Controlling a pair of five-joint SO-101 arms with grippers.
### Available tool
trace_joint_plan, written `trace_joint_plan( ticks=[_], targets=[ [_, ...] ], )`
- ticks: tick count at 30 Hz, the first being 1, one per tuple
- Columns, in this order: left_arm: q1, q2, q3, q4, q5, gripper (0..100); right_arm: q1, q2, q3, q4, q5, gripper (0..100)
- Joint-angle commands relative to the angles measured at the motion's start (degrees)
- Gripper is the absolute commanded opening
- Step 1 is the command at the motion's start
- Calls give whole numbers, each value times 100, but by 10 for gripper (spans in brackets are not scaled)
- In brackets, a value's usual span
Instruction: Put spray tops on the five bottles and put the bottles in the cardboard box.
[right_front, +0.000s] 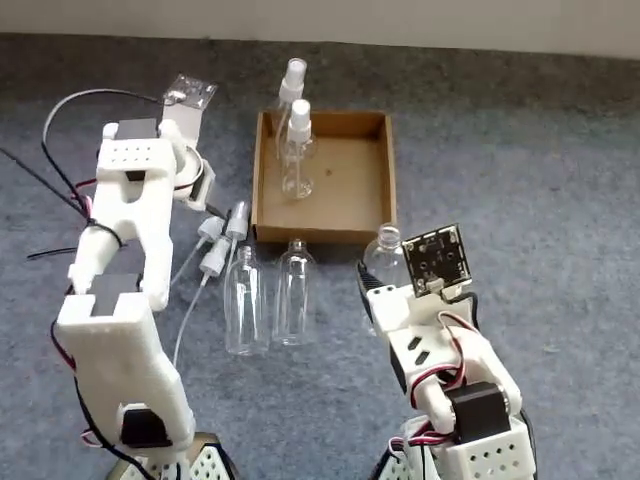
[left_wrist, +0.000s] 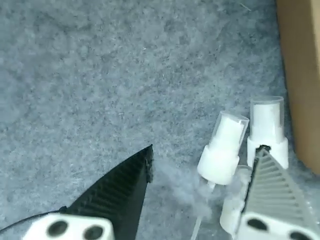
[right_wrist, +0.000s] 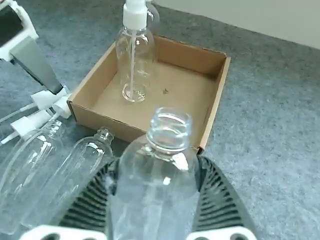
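My left gripper (left_wrist: 206, 150) is open just above three loose white spray tops (left_wrist: 222, 150) on the carpet, beside the box wall. In the high view that gripper (right_front: 205, 200) sits left of the cardboard box (right_front: 375, 180). My right gripper (right_wrist: 157, 170) is shut on an upright clear bottle (right_wrist: 160, 190) with no top, in front of the box's near right corner (right_front: 385, 250). Two capped bottles (right_front: 297, 150) stand in the box's left part. Two uncapped bottles (right_front: 245, 300) (right_front: 293, 295) lie side by side before the box.
A shiny camera board is mounted on the left arm. Black cables (right_front: 60, 110) run along the far left. The box's right half (right_wrist: 190, 95) holds nothing. Open carpet stretches to the right of the box.
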Motion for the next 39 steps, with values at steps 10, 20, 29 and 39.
trace_joint_plan(
  ticks=[10, 20, 29, 39],
  targets=[
    [92, 787, -505, 9, -26, 282, -22, -57, -57, -127, -53, 4],
    [92, 989, -505, -79, -26, 217, -22, -57, -57, -127, -53, 4],
    [75, 945, -752, -44, -26, 84, -22, -57, -57, -127, -53, 4],
    [-92, 936, -3653, 2514, 105, 84, -22, -57, -57, -119, -70, 4]
  ],
)
